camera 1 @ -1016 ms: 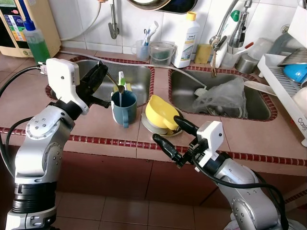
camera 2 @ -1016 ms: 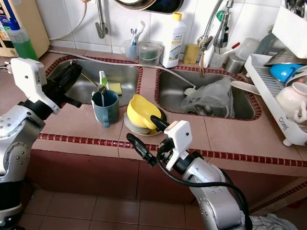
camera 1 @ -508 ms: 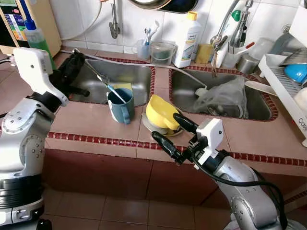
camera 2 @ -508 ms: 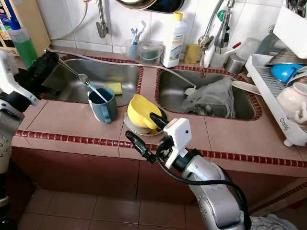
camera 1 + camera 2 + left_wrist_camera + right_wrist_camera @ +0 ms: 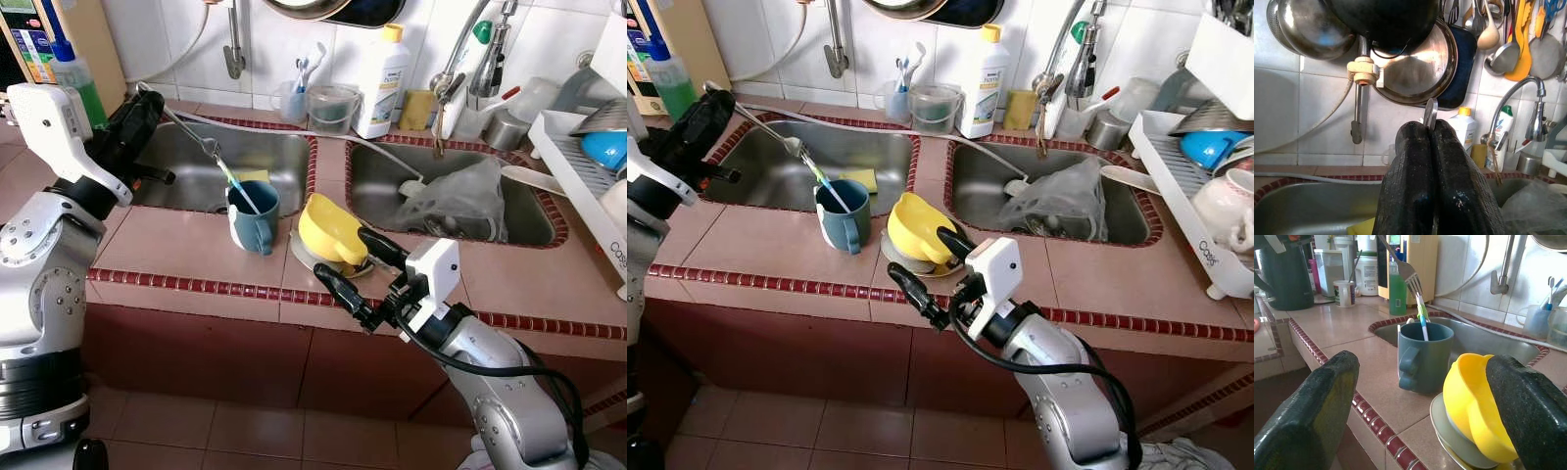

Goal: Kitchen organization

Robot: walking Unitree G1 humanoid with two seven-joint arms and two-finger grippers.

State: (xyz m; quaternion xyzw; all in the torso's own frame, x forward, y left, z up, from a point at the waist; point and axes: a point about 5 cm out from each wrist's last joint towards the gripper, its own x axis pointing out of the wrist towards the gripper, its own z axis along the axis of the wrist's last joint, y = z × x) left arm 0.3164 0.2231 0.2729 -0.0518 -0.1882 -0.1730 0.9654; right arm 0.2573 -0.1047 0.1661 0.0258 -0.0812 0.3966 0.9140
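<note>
Fork held above blue mug on tiled counter (image 5: pixel 186 250).

Eye views: left claw (image 5: pixel 137 108), upper left, clamped on a silver metal fork (image 5: pixel 186 129) slanting over the blue ceramic mug (image 5: pixel 253 217), centre-left. Right claw (image 5: pixel 360 274), centre, fingers spread wide, holding nothing, beside the yellow plastic bowl (image 5: pixel 328 230).
Left wrist view: fingers (image 5: pixel 1410 196) pressed together, fork handle between.
Right wrist view: fingers apart near the bowl.

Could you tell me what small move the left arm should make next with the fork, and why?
Probably lift a little higher: the left gripper is shut on the metal fork, whose tines hover just above the blue mug, close to the toothbrush standing inside.
</note>
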